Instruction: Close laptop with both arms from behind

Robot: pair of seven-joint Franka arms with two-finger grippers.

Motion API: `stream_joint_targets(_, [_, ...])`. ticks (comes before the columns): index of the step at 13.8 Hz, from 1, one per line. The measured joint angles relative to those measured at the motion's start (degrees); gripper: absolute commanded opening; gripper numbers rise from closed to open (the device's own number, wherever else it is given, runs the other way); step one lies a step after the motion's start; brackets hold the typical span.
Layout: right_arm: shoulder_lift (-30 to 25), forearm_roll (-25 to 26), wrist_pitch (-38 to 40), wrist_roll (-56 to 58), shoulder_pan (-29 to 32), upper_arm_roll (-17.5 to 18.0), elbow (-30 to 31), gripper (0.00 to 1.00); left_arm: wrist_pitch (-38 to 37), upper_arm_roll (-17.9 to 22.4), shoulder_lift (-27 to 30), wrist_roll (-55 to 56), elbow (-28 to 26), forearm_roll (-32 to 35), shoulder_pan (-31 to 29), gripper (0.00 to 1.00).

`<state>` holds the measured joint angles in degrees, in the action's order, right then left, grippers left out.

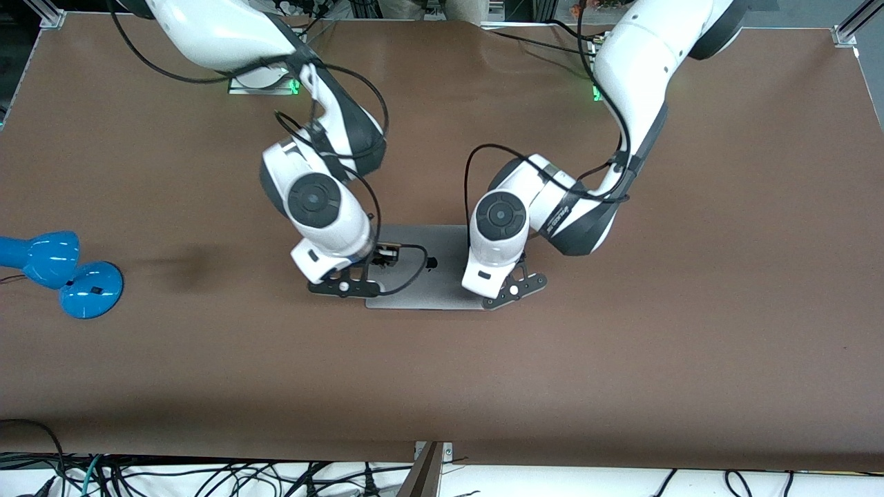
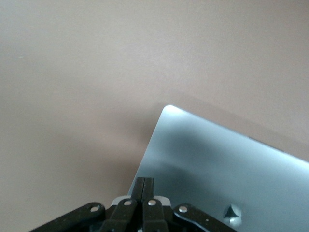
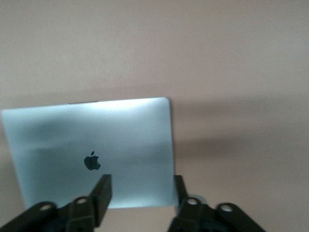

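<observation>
The silver-grey laptop [image 1: 442,288] lies flat on the brown table at its middle, lid down, with the black apple logo [image 1: 431,262] facing up. My right gripper [image 1: 343,283] is open and empty over the lid's corner toward the right arm's end; the lid [image 3: 96,135] and my open gripper [image 3: 141,181] show in the right wrist view. My left gripper [image 1: 514,288] is shut on nothing, over the lid's edge toward the left arm's end. In the left wrist view my shut gripper [image 2: 145,180] points at that edge of the lid [image 2: 217,164]. The keys and screen are hidden.
A blue desk lamp [image 1: 62,273] lies at the right arm's end of the table. Black cables hang from both arms over the laptop. The brown table top [image 1: 621,359] surrounds the laptop.
</observation>
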<state>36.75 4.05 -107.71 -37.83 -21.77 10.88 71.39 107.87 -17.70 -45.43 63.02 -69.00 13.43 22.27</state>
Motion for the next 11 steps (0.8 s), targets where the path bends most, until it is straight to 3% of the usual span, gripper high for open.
stream_joint_targets(2, [-3.82,-0.16,3.0,0.07,2.54,-0.02,-0.08,1.0,-0.61,-2.47,5.87,-1.11,-5.6,0.0,-2.56,0.23])
stream_joint_targets(3, [-5.41,-0.21,4.49,0.13,3.74,-0.03,-0.09,1.0,-0.79,-4.49,8.92,-1.69,-8.74,0.0,-4.7,0.34])
stream_joint_targets(5, [-8.19,-0.24,6.88,0.22,5.58,-0.03,-0.1,1.0,-0.98,-10.08,14.83,-2.56,-15.03,-0.01,-10.7,0.65])
stream_joint_targets(6, [-9.51,-0.24,7.92,0.28,6.24,-0.04,-0.11,1.0,-1.02,-13.43,17.84,-3.3,-18.21,-0.01,-14.43,0.91])
stream_joint_targets(7, [-10.79,-0.24,8.88,0.67,6.86,-0.03,-0.1,0.99,-1.04,-16.67,20.76,-4.06,-21.16,-0.01,-18.18,1.0])
stream_joint_targets(11, [-15.97,-0.23,12.51,6.15,10.07,-0.09,-0.12,1.0,-4.16,-26.95,28.97,-6.83,-27.6,-0.01,-30.41,1.0])
